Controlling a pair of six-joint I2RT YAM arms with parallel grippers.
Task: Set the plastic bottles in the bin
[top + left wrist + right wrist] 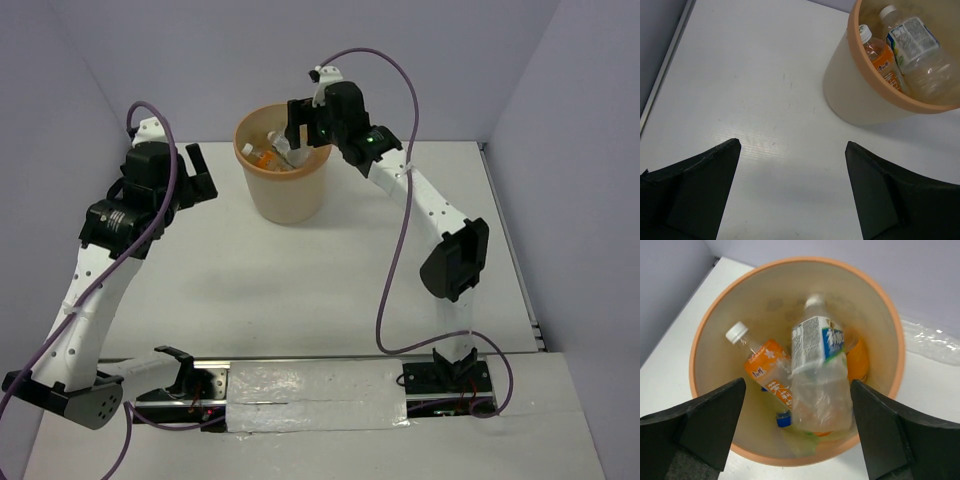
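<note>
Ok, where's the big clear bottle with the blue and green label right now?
In the right wrist view the clear bottle lies inside the bin, on top of the pile, beside the orange-labelled bottle.

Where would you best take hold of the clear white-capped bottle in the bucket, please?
Probably around the labelled part of the clear bottle, just below its cap, coming straight down through the open top of the bucket. It lies uppermost, so both sides are free there; its lower body looks crumpled and soft.
</note>
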